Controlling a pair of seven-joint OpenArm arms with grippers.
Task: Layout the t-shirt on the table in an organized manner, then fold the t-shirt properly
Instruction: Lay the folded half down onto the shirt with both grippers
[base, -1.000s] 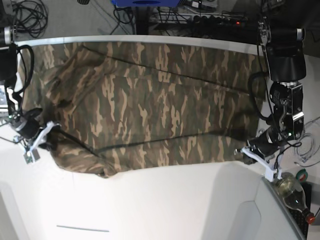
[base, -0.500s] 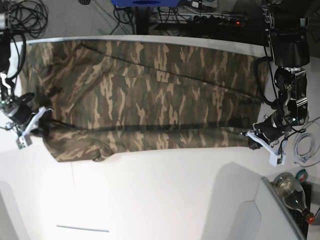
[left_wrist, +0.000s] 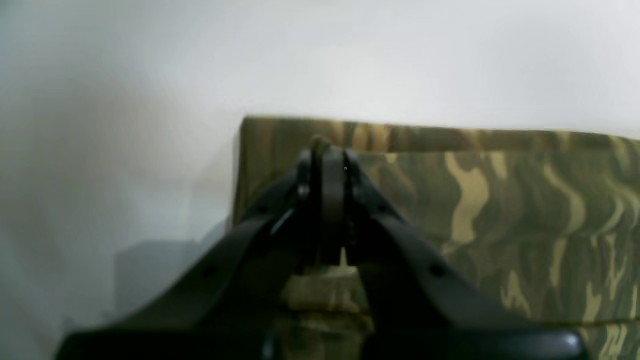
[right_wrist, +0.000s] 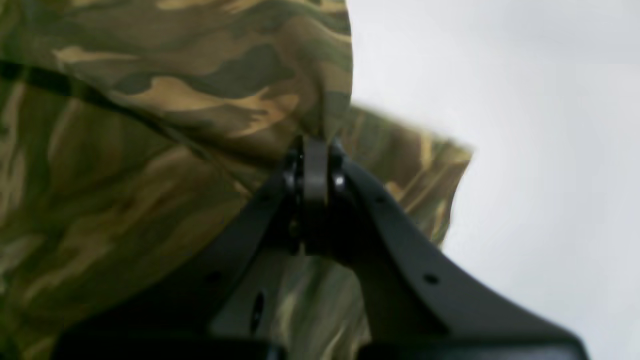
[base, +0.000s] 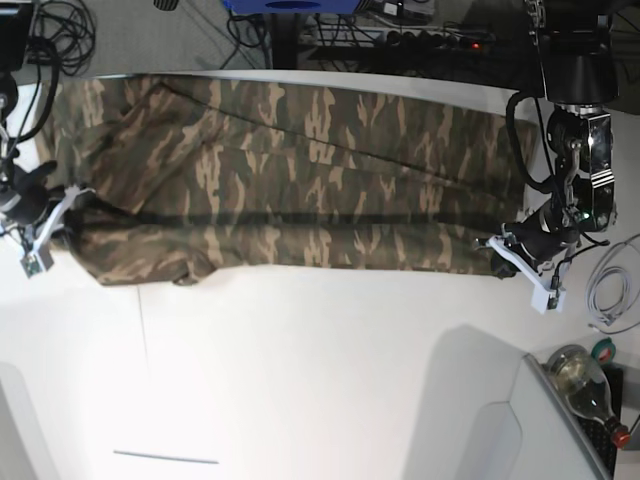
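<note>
Across the far half of the white surface (base: 320, 380) the camouflage t-shirt (base: 300, 180) lies spread wide, its near portion folded over into a long band whose straight edge runs from side to side. At the base view's right end of that band, the left pincer (base: 515, 252) is clamped on the cloth's corner; the left wrist view shows its black jaws pressed together over a pinch of camouflage fabric (left_wrist: 450, 200), with the folded hem running away beside them on bare white surface (left_wrist: 350, 60). At the opposite end, the right pincer (base: 55, 215) is likewise closed on the t-shirt's edge. From the right wrist view the jaws meet around a gathered fold of fabric (right_wrist: 150, 125) that drapes from the tips (right_wrist: 314, 170), a loose corner hanging just beyond against the white surface (right_wrist: 525, 150). Both views are blurred. A glass bottle (base: 585, 390) lies near the base view's lower right corner, well apart from the cloth.
</note>
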